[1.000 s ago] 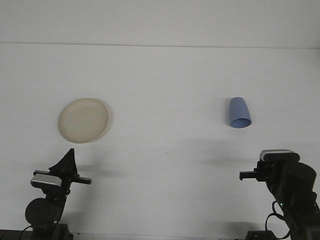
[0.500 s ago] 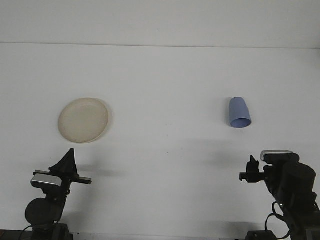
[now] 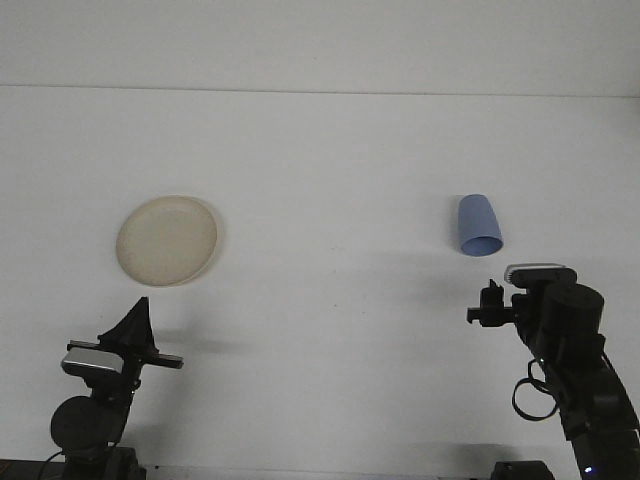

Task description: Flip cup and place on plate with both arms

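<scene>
Front view: right gripper (image 3: 487, 303) has moved toward the cup (image 3: 478, 226).

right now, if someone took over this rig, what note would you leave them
Left end effector: low at the near left edge, holding nothing, short of the plate.
Right end effector: near the right edge, holding nothing, just short of the blue cup.
Cup: lying on its side at right on the white table, mouth toward the robot.
Plate: cream, empty, at left, far from the cup.
Done: nothing grasped yet.
Left: grasp the cup, flip it, set it on the plate with both arms.
</scene>
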You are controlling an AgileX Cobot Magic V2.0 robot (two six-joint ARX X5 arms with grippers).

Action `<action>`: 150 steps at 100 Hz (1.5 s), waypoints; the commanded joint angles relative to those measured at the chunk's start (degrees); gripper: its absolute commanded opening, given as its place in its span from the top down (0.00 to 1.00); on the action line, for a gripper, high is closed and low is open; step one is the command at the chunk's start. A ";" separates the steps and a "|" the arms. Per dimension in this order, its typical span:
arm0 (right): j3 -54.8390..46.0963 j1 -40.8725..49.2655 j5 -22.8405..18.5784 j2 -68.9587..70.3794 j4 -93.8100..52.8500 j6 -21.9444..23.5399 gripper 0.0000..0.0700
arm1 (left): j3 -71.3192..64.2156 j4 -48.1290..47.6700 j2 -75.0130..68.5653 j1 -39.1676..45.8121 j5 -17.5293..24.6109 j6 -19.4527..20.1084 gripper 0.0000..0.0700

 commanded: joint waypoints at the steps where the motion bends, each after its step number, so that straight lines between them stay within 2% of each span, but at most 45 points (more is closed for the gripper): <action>1: -1.16 -0.02 0.17 1.29 4.31 -0.48 0.40 | -1.16 0.68 -0.11 0.02 -0.11 -0.11 0.98; 21: -8.85 -0.59 -0.26 3.54 18.73 -0.59 0.40 | -1.16 0.68 -0.11 0.02 -0.11 -0.11 0.98; 36: -14.58 -2.54 -0.57 5.60 27.82 -3.54 0.40 | -1.16 0.68 -0.11 0.02 -0.09 -0.11 0.98; 56: -19.45 -6.54 -7.54 10.84 40.30 -4.20 0.40 | -1.16 0.68 -0.11 0.02 -0.11 -0.11 0.98; 105: -18.97 -11.15 -12.55 31.45 65.02 -4.81 0.40 | -1.16 0.68 -0.11 0.02 -0.11 -0.11 0.98; 150: -9.94 -11.67 -15.45 46.66 69.11 -5.31 0.40 | -1.16 0.68 -0.11 0.02 -0.11 -0.11 0.98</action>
